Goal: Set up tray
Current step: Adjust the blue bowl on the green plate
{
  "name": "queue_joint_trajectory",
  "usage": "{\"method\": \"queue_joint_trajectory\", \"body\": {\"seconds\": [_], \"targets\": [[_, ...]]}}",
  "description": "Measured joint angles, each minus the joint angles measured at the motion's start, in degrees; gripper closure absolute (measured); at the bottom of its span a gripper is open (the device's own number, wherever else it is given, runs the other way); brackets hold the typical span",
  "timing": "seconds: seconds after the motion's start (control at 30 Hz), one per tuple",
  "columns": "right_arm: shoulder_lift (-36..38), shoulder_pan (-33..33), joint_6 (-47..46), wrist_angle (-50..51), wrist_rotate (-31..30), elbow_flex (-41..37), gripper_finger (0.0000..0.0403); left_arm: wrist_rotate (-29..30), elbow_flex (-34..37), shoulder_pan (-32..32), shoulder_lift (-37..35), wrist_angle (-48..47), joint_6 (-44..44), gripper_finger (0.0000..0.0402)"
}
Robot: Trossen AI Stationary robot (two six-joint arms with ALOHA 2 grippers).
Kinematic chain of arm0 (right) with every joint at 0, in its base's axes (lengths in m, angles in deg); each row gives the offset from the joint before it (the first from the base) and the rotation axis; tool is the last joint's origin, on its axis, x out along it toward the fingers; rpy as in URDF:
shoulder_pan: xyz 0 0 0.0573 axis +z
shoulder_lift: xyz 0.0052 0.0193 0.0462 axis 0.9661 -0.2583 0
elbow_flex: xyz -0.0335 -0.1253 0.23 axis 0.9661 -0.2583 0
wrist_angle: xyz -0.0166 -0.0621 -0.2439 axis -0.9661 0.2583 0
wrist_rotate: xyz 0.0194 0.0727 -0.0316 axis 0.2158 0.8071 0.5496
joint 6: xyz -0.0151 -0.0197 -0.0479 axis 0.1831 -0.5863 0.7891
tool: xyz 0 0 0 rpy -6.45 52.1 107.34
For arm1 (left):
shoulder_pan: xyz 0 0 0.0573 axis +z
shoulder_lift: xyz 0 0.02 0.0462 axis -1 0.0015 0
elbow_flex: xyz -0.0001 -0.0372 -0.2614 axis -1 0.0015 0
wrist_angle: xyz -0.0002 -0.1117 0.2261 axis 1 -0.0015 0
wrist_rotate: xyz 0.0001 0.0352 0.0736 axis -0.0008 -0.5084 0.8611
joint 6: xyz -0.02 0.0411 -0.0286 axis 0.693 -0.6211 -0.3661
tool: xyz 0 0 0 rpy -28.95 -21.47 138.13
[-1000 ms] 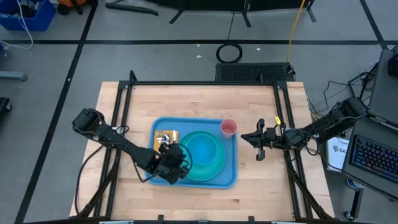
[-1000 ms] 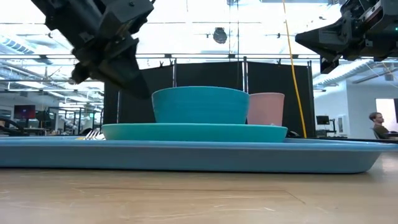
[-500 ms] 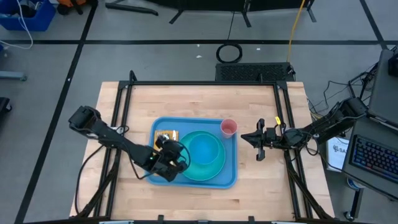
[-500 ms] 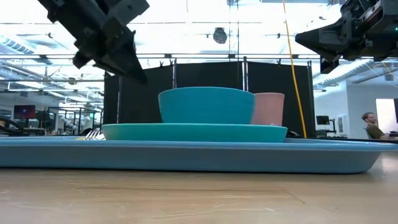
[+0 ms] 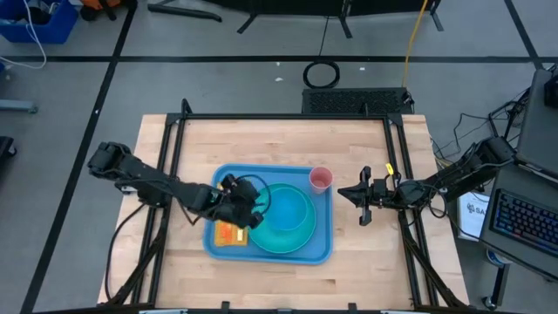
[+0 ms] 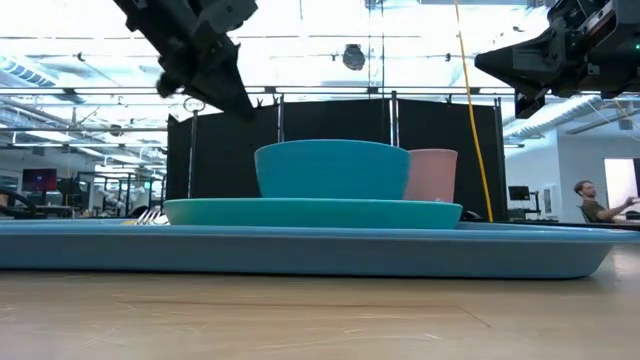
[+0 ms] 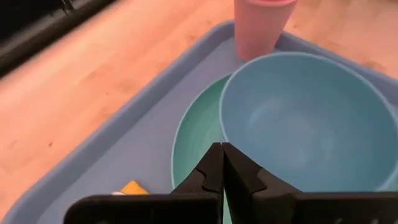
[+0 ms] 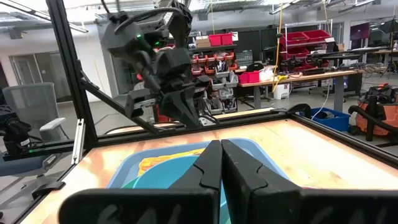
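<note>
The light-blue tray (image 5: 321,249) lies mid-table. On it a turquoise plate (image 5: 305,234) carries a blue bowl (image 7: 305,118), and a pink cup (image 5: 321,179) stands at the tray's far right corner. An orange-yellow flat thing (image 5: 231,234) lies in the near left corner. Fork tines (image 6: 148,215) show at the tray's left. My left gripper (image 5: 255,211) hangs shut and empty above the tray, left of the bowl (image 6: 330,168). My right gripper (image 5: 342,193) waits shut, raised over the table right of the tray.
A black frame (image 5: 283,116) runs around the wooden table (image 5: 366,275). Bare wood lies in front of the tray and to its left and right. A keyboard (image 5: 523,222) and cables sit beyond the right edge. A person (image 6: 598,200) sits far off in the room.
My left gripper has risen from beside the bowl's left rim and moved toward the table's far side, rolling as it went. This has uncovered the orange-yellow thing in the tray's near left corner. The bowl has shifted slightly rightward on the plate.
</note>
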Motion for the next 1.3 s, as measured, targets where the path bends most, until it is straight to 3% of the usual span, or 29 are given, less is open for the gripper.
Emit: {"method": "queue_joint_trajectory", "body": {"seconds": [0.27,0.5,0.6,0.9,1.13,1.3], "targets": [[0.0,0.0,0.0,0.0,0.0,0.0,0.0403,-12.9,-0.9,7.0,-1.1,1.0,-1.9,0.0401],[0.0,0.0,0.0,0.0,0.0,0.0,0.0403,-22.8,-9.2,13.0,-0.6,-4.6,-7.0,0.0400],[0.0,0.0,0.0,0.0,0.0,0.0,0.0403,-25.0,-12.0,14.4,0.0,-9.1,-7.0,0.0401],[0.0,0.0,0.0,0.0,0.0,0.0,0.0403,-28.0,-12.4,16.1,-0.1,-7.8,-8.9,0.0399],[0.0,0.0,0.0,0.0,0.0,0.0,0.0403,-35.4,-12.3,19.2,0.2,-7.8,-10.1,0.0396],[0.0,0.0,0.0,0.0,0.0,0.0,0.0403,-35.2,-12.3,18.7,2.9,-12.9,-10.6,0.0397]]}}
